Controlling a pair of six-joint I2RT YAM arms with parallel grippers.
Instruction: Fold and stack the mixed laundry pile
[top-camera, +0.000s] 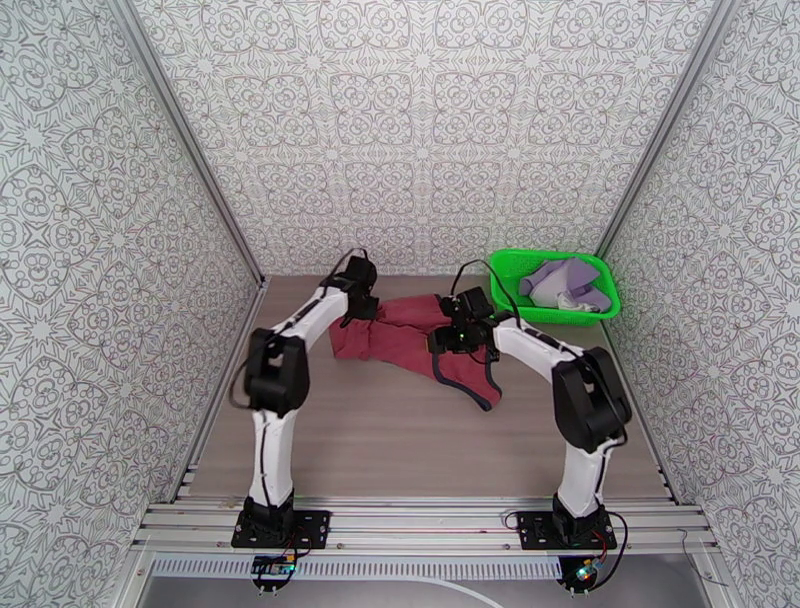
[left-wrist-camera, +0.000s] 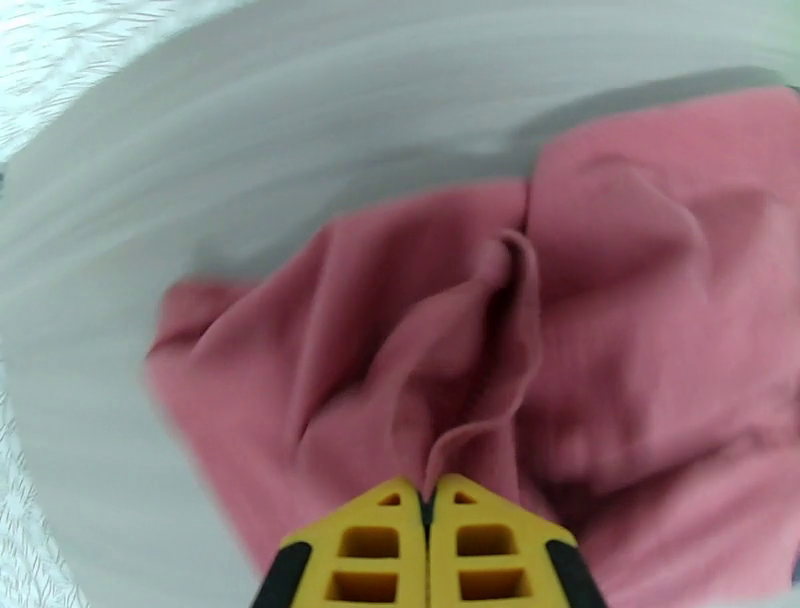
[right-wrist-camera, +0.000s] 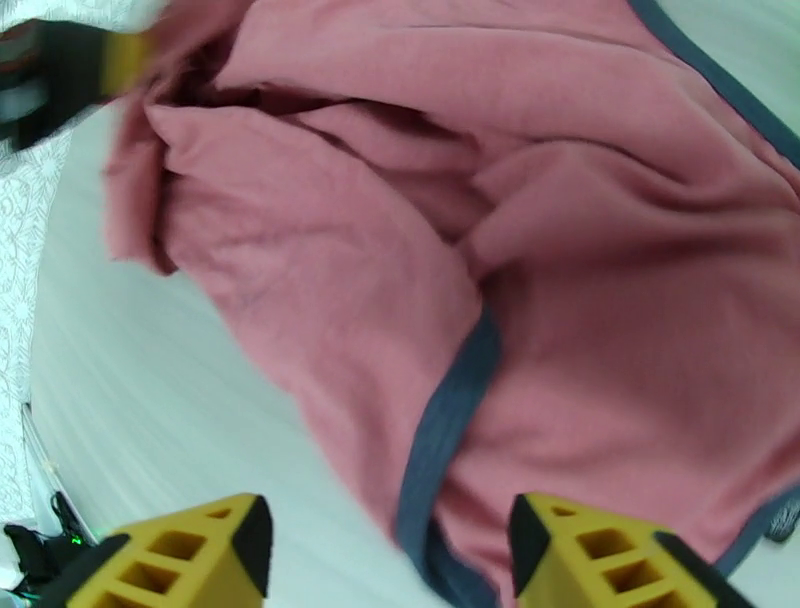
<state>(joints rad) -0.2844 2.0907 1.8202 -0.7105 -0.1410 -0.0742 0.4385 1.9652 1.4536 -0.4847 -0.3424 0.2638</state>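
Laundry for this task lay in two places. Nearest the arm bases, past a bare stretch of table (top-camera: 400, 450), was the dark red tank top (top-camera: 400, 340), spread crumpled across the middle with one dark-trimmed strap (top-camera: 487, 388) trailing toward the near edge. Over its right part the right fingers (right-wrist-camera: 190, 545) hung released and spread wide, with the dark trim (right-wrist-camera: 450, 400) of an armhole or neck edge running up between them and nothing gripped. At the top's left part, the left fingers (left-wrist-camera: 380, 545) were clenched together on a raised pleat of the tank top (left-wrist-camera: 600, 300), and the ridge of cloth ran straight into their tips. Farthest back, at the right corner, the lavender garment (top-camera: 565, 280) sat bunched inside the green basket (top-camera: 560, 316), well apart from both arms.

Judging from its creases, the top was light, thin and completely limp. It would sag and bunch wherever it was unsupported, and a single pinch would drag the rest into folds rather than lift it flat. It was not fragile, and it seemed unlikely to slip out of a firm pinch. The best holds looked to be the trimmed edges and strap ends, where doubled fabric gave more to bite. Two holds well apart along one edge would let the cloth be pulled taut before folding. The right side had no hold yet, and the trim below it looked the natural place.
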